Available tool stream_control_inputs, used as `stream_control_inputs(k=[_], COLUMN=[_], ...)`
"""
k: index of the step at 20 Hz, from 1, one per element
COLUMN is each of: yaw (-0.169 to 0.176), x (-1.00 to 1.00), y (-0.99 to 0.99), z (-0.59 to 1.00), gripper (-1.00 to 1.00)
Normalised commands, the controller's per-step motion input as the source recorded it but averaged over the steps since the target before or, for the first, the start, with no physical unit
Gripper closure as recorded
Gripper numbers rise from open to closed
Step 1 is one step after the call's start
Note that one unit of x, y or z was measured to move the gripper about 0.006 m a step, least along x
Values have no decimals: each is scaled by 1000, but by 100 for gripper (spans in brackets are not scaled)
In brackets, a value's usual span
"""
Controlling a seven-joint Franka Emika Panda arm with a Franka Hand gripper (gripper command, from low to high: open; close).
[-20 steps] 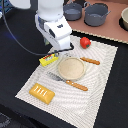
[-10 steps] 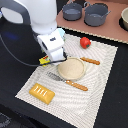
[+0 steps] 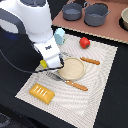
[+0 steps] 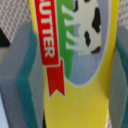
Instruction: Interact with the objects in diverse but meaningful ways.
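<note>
My gripper is shut on the small yellow box and holds it just above the striped mat, beside the beige plate. In the wrist view the box fills the frame, with a red banner and a cow picture, clamped between grey fingers. The red tomato lies on the mat's far side. The pale blue carton stands behind the arm, partly hidden. The orange scored slab lies on the mat's near corner.
An orange-handled knife lies beyond the plate and an orange-handled fork in front of it. Two grey pots stand on the brown board at the back. The striped mat lies on a dark table.
The arm has swung toward the exterior view's left and nearer the camera. The yellow box is now between the gripper's fingers, at nearly the same spot beside the plate.
</note>
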Motion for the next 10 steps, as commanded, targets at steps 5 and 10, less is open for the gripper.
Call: stream_control_inputs(k=[5,10], yaw=[104,95], x=[-521,-569], y=[0,-19], z=[769,954], gripper=[100,100])
